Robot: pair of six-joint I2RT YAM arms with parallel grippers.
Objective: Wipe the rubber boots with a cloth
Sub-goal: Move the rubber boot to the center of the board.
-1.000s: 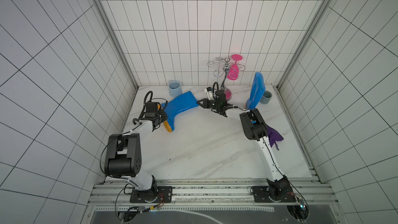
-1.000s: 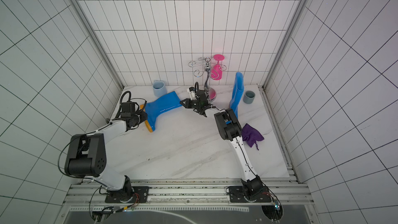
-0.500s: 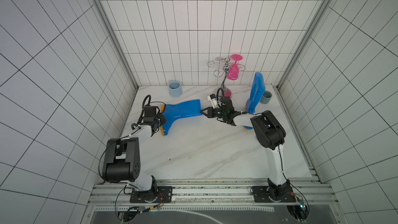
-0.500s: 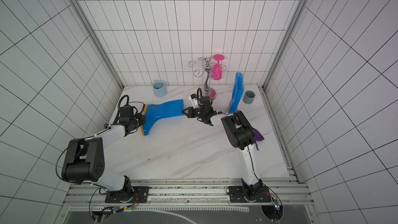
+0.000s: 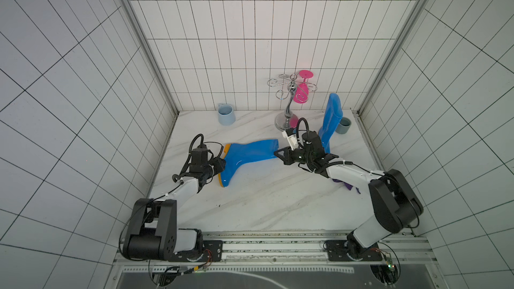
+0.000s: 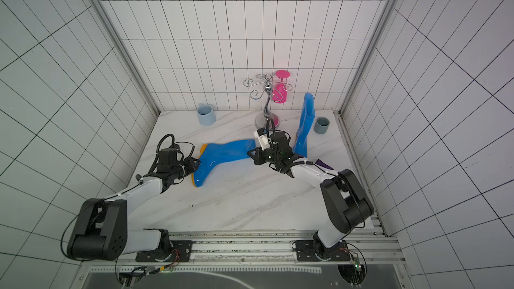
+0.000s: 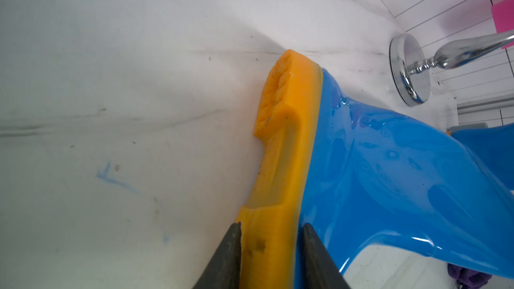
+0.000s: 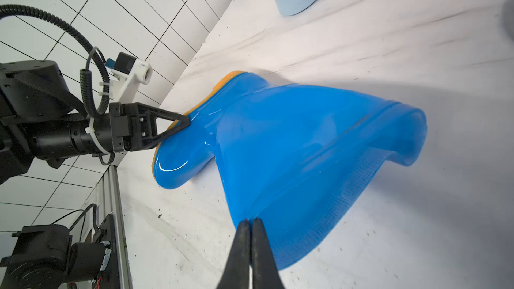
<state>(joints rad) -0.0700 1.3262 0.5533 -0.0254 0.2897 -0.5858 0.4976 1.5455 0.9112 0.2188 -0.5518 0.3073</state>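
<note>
One blue rubber boot (image 5: 250, 154) (image 6: 222, 154) is held on its side above the marble table, orange sole to the left. My left gripper (image 5: 219, 168) (image 7: 271, 226) is part open around that sole's edge near the toe. My right gripper (image 5: 276, 153) (image 8: 249, 220) is shut at the rim of the boot's shaft, pinching the thin wall. The other boot (image 5: 331, 118) (image 6: 306, 118) stands upright at the back right. Behind my right forearm lies the purple cloth (image 5: 349, 186) (image 6: 324, 164), partly hidden, with neither gripper on it.
A light blue mug (image 5: 225, 113) stands at the back left and a grey cup (image 5: 345, 125) beside the upright boot. A chrome glass stand (image 5: 289, 107) with a pink glass (image 5: 301, 95) stands at the back. Tiled walls close in three sides.
The held boot swung round and moved toward the front, its shaft now pointing right. My right elbow swung out to the right over the cloth. The right jaws closed almost fully.
</note>
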